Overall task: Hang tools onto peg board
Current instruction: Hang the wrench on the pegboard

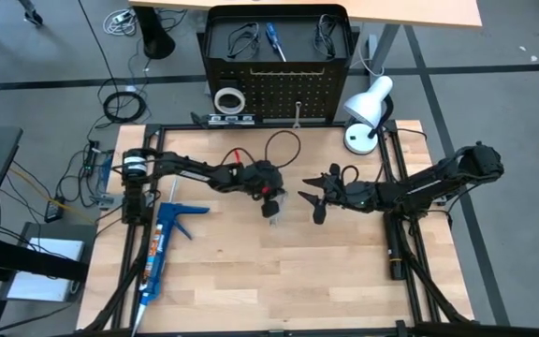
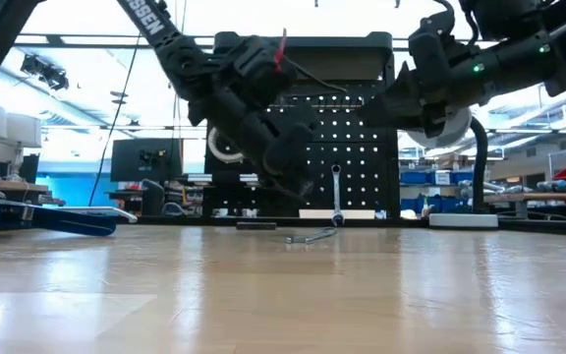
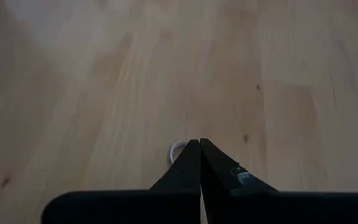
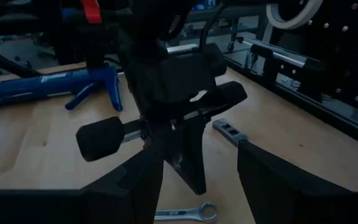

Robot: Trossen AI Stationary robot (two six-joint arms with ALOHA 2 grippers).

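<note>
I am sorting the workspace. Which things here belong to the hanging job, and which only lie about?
Job:
peg board
tape ring
hung wrench
wrench on the table
blue screwdriver

Lying about:
white desk lamp
blue caulking gun

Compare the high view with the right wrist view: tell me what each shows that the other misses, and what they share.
Only the high view: the white desk lamp, the blue-handled screwdriver and black wire loops in the tray on top of the peg board, and the right gripper seen whole, open above the table.

Only the right wrist view: a clear look at the silver wrench lying flat on the table below the left arm.

Both: the shut left gripper, the white tape ring on the peg board, and the blue caulking gun.
</note>
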